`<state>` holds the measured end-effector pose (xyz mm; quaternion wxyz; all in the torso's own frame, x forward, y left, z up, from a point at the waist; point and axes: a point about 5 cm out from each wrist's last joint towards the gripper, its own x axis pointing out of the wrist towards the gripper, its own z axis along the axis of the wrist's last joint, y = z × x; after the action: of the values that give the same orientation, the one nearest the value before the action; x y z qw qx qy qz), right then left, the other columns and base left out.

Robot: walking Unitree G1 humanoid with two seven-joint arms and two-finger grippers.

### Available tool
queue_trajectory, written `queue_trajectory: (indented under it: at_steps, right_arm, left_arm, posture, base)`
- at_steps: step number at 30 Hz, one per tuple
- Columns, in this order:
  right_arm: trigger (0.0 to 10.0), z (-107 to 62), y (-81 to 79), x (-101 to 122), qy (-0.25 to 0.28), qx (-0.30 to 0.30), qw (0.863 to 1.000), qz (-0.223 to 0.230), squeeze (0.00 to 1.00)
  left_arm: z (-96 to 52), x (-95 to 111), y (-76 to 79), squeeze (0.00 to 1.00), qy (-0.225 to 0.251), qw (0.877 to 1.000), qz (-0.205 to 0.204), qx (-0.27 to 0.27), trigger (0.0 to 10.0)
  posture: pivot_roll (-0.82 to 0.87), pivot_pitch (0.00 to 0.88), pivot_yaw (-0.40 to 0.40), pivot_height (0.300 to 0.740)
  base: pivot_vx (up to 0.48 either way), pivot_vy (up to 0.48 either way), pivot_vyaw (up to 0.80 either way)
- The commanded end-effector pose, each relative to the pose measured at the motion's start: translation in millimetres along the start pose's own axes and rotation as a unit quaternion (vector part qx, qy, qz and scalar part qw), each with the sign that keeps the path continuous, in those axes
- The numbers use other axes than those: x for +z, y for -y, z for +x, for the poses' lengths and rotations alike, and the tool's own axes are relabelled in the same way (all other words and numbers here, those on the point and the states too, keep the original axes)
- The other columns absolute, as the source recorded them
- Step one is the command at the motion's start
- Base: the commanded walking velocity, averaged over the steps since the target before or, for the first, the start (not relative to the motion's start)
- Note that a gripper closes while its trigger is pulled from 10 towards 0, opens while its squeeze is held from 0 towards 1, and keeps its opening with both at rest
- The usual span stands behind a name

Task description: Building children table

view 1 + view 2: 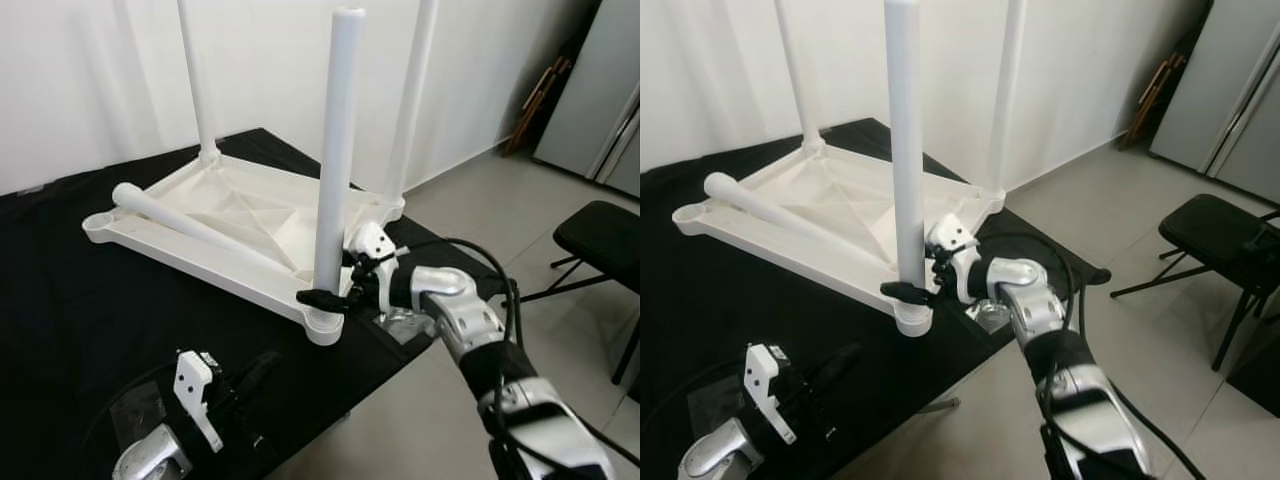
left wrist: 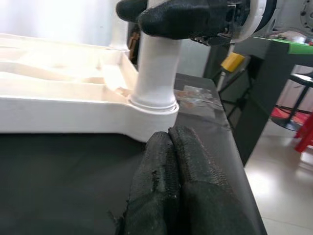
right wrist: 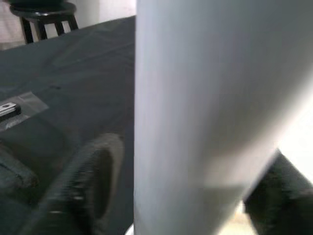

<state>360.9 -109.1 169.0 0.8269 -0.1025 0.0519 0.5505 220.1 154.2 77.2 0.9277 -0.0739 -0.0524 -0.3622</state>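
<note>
A white children's table (image 1: 240,215) lies upside down on a black-covered work table (image 1: 60,300). Two legs (image 1: 413,90) stand upright at its far corners. A third leg (image 1: 335,150) stands in the near corner socket (image 2: 154,105). My right gripper (image 1: 335,282) is open around this leg just above the socket, with one black finger (image 3: 93,181) on each side of it. A loose fourth leg (image 1: 195,228) lies across the underside. My left gripper (image 2: 168,134) is shut on nothing and rests low over the black cloth, a short way in front of that corner.
The work table's edge runs just right of the near corner, with a clear bag of hardware (image 1: 405,325) beside it. Another clear bag (image 1: 135,410) lies near my left wrist. A black chair (image 1: 605,235) and a grey cabinet (image 1: 600,90) stand on the tiled floor to the right.
</note>
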Motion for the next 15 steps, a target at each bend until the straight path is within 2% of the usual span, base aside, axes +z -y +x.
queue_trajectory:
  at_steps: [1, 8, 10, 11, 15]
  right_arm:
    - [0.0, -1.5, 3.4, 3.2, 0.006, 0.011, 1.0, 0.002, 0.0]
    - [0.0, -5.1, 2.3, -5.6, -0.003, 0.022, 1.0, 0.013, 0.0]
    - [0.0, -5.6, 1.0, -12.6, -0.009, 0.009, 1.0, 0.018, 0.0]
    - [0.0, -7.2, -1.7, -23.7, -0.015, -0.022, 0.999, 0.022, 0.0]
    - [0.0, -7.7, -1.9, -28.4, -0.019, -0.042, 0.999, 0.026, 0.0]
  left_arm:
    - [-2.7, -4.2, 1.1, 0.0, -0.008, 1.0, -0.001, 0.003, 10.0]
    - [-3.0, -4.2, 2.6, 0.0, -0.007, 1.0, -0.001, 0.005, 10.0]
    - [-2.6, -4.3, 3.3, 0.0, -0.007, 1.0, -0.002, 0.004, 10.0]
    - [-2.0, -4.0, 4.6, 0.0, -0.006, 1.0, -0.003, 0.004, 10.0]
    - [-2.1, -3.9, 5.2, 0.0, -0.005, 1.0, -0.004, 0.003, 10.0]
  posture:
    - [0.07, 0.0, -0.038, 0.74]
    - [0.06, 0.0, -0.041, 0.74]
    - [0.05, 0.0, -0.04, 0.74]
    - [0.04, 0.0, -0.039, 0.74]
    - [0.04, 0.0, -0.04, 0.74]
  base:
    - [0.0, 0.0, 0.0]
    - [0.0, 0.0, 0.0]
    - [0.0, 0.0, 0.0]
    - [0.0, 0.0, 0.0]
    - [0.0, 0.0, 0.0]
